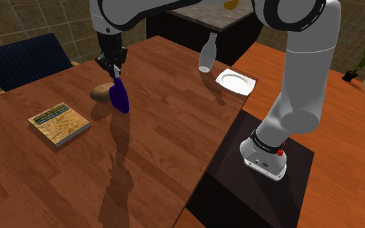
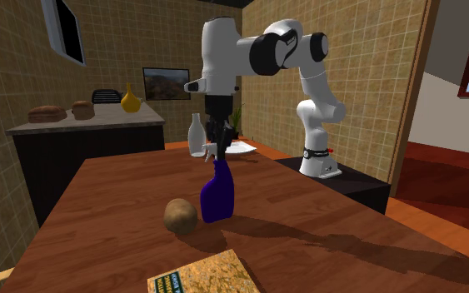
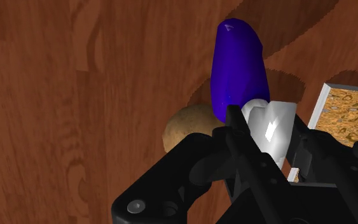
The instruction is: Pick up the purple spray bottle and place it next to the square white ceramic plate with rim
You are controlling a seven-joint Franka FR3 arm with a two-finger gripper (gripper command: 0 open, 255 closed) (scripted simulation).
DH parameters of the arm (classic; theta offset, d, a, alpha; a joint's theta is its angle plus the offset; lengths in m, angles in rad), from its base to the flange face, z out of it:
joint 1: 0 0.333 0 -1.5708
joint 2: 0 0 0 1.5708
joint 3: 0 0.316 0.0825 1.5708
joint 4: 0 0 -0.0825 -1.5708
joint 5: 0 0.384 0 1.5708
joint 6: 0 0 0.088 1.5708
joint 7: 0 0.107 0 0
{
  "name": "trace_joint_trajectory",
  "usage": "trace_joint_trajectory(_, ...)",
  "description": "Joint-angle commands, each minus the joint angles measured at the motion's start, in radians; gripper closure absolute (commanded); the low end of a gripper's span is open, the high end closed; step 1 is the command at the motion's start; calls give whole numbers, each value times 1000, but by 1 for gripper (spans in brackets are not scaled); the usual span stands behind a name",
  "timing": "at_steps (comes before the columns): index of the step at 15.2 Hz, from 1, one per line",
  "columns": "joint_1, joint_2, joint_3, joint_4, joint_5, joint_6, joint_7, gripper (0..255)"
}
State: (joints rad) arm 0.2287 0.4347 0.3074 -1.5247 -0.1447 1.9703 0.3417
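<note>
– Gripper (image 1: 115,72) first: what has it got?
– Its two black fingers are clamped on the white spray head of the purple spray bottle (image 1: 119,97). The wrist view shows that head pinched between them.
– And how does the bottle lie?
– It hangs below the gripper at the upper left of the shoulder view. Its long axis is close to vertical, with the base tipped a little toward the lower right. A brown potato (image 1: 101,92) sits just beside it on the desk (image 1: 174,136). Whether the base is off the wood, I cannot tell.
– Where is the target from there?
– The square white plate (image 1: 236,81) is well apart, to the right and slightly higher in the shoulder view, by the desk's right edge. A pale bottle (image 1: 206,55) stands just to its upper left.
– So the carry?
– My judgement is rightward across the bare wood. Set it down just below or left of the plate in that frame, away from the pale bottle, and bring the spray bottle upright before letting go.
</note>
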Motion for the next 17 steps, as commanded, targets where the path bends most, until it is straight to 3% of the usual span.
trace_joint_trajectory(1, 0, -5, 1, 14, 2, -18, -2, 255)
trace_joint_trajectory(17, 12, -18, 7, 211, 11, -227, -13, 255)
